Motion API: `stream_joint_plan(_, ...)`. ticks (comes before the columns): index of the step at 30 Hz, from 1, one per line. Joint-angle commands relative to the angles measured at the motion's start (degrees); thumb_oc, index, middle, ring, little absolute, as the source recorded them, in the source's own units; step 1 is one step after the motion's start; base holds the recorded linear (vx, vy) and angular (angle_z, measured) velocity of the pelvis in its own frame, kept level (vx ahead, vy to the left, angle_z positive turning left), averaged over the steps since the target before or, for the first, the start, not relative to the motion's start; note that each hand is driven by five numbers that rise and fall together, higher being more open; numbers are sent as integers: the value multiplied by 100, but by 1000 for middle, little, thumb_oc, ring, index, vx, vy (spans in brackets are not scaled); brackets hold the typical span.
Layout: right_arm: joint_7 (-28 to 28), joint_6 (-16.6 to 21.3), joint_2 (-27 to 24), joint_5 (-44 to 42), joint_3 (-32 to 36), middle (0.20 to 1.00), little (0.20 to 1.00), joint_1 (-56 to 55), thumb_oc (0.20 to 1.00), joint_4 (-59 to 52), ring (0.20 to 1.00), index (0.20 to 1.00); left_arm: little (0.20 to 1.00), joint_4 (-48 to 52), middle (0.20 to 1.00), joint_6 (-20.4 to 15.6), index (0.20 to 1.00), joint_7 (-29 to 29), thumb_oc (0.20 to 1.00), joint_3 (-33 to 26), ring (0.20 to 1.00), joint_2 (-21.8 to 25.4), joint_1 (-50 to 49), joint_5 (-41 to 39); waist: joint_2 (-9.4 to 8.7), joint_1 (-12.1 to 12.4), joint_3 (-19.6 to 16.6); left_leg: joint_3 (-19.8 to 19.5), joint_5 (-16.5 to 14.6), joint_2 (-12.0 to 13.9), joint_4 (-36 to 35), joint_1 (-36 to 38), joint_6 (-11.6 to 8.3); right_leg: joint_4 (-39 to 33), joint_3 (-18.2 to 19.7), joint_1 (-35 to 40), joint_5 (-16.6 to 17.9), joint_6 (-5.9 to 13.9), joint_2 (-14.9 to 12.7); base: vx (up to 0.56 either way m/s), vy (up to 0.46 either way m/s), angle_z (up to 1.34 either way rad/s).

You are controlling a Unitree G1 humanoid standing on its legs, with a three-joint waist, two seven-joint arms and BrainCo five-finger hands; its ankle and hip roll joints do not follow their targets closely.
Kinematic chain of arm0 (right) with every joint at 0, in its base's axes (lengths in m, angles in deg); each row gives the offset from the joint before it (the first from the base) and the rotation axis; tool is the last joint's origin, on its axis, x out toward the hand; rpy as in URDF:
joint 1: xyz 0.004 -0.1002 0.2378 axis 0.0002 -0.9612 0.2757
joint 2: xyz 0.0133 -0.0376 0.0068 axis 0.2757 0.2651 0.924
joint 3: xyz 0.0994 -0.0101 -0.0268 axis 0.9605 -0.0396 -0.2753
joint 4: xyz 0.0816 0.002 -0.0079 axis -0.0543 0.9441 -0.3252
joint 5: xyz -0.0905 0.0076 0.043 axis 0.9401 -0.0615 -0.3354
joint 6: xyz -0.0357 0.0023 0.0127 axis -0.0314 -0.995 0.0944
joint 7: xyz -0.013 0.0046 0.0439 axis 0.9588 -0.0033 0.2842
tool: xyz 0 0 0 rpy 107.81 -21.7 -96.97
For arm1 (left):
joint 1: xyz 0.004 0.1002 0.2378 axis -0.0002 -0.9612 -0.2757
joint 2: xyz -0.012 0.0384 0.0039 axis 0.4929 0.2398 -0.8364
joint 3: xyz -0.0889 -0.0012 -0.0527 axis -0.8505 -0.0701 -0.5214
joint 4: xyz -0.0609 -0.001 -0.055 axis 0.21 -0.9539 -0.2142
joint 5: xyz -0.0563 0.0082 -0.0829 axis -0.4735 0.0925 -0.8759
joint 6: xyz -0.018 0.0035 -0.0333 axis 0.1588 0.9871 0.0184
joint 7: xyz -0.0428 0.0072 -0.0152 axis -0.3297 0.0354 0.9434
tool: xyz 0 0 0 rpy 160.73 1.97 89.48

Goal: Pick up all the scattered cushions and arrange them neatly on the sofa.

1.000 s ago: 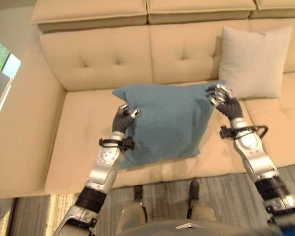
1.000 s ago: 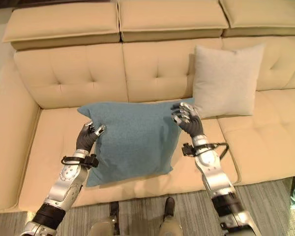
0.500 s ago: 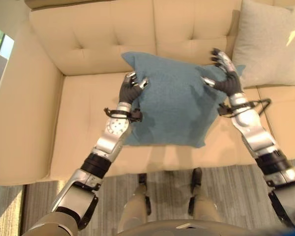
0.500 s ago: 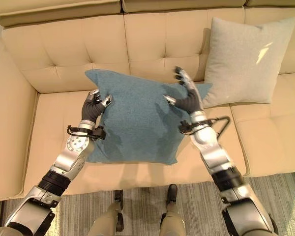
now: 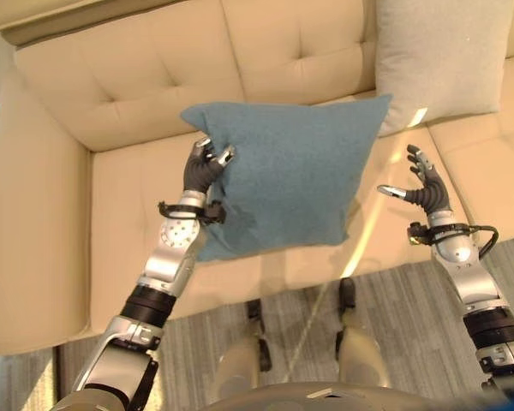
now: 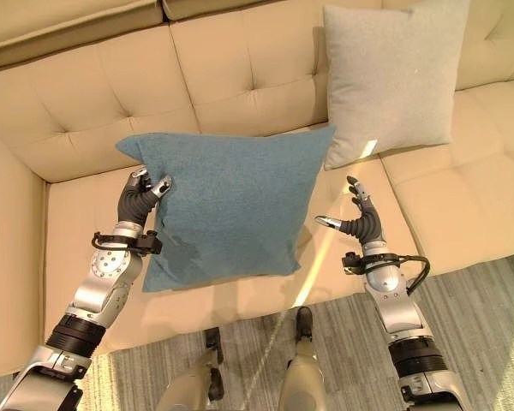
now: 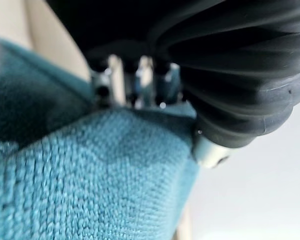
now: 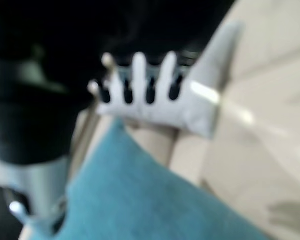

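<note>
Gripping the upper left corner of the blue cushion (image 5: 287, 175), the left robot hand (image 5: 202, 168) has its fingers curled round the fabric, and its wrist view shows the knit bunched right under the fingers (image 7: 132, 80). The blue cushion hangs tilted over the sofa (image 5: 111, 197), above the left seat, its lower edge near the seat's front edge; whether it touches the seat cannot be told. To its right, the right robot hand (image 5: 425, 188) is apart from the cushion's right edge, fingers spread and straight, holding nothing, over the seat near the seam between two seat pads. Further right and back, a grey cushion (image 5: 441, 56) stands leaning against the sofa backrest, its lower left corner just behind the blue cushion's upper right corner. A striped grey floor (image 5: 308, 334) runs along the sofa front.
</note>
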Motion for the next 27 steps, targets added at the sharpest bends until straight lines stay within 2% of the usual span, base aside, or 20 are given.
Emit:
stream_joint_plan(1,-100,191,-215,-197,-182,1000,1000,312,1000,-50,1000,1000,200,409,200,-414,200,400,200,10,200,188,31,81,-274,6,-271,114,-541,-4,518,-153,-348,417,244,-256,-374,-89,-61,-63,-40,-2)
stream_joint_plan(4,-163,145,-376,-209,-347,1000,1000,532,1000,337,1000,1000,200,436,200,-442,200,491,200,50,200,256,49,-5,-143,60,-157,136,-504,-5,508,-215,-357,515,267,-380,-394,-100,-57,-74,-46,-2)
stream_joint_plan(8,-299,127,-481,-421,-597,1000,1000,918,1000,796,1000,1000,200,466,200,-473,200,569,200,103,200,335,96,-120,-60,145,-74,124,-459,-11,477,-272,-350,569,277,-501,-368,-94,-66,-43,-36,1)
stream_joint_plan(13,-480,167,-556,-723,-761,1000,1000,1183,1000,1020,1000,1000,200,516,200,-508,200,689,200,165,200,404,136,-223,-39,213,-13,101,-438,-16,489,-347,-354,619,262,-593,-361,-91,-66,-20,-27,0)
stream_joint_plan(15,-654,246,-624,-1141,-1022,1000,1000,1746,1000,1236,1000,1000,200,633,200,-565,200,751,200,234,200,449,196,-332,-25,342,89,55,-405,-9,568,-548,-378,700,237,-790,-341,-93,-67,-21,-75,6)
stream_joint_plan(18,-790,327,-400,-1559,-1245,1000,1000,2140,1000,1177,1000,1000,200,657,200,-581,200,722,200,259,200,359,201,-409,1,457,113,-10,-379,-18,577,-666,-380,749,202,-913,-345,-90,-57,20,-30,9)
stream_joint_plan(24,-1152,476,632,-2488,-1827,1000,1000,2800,1000,841,1000,1000,200,486,200,-669,200,524,200,420,200,7,541,-516,34,593,162,-80,-316,0,509,-684,-416,770,179,-954,-367,-93,-48,23,1,7)
stream_joint_plan(25,-1152,476,633,-2489,-1827,1000,1000,2802,1000,842,1000,1000,200,485,200,-670,200,524,200,419,200,7,541,-516,34,592,164,-81,-316,0,509,-683,-416,770,178,-952,-367,-93,-49,12,4,10)
stream_joint_plan(26,-1197,500,782,-2571,-1892,937,937,2855,937,774,937,937,200,474,200,-696,200,469,200,411,200,-40,587,-530,32,600,168,-86,-308,2,490,-678,-427,751,175,-940,-367,-93,-45,12,5,5)
stream_joint_plan(27,-1251,515,943,-2665,-1970,200,200,2886,200,722,200,200,200,451,200,-711,200,420,200,413,200,-70,627,-546,29,612,171,-92,-302,6,474,-670,-430,740,170,-934,-364,-93,-41,0,0,0)
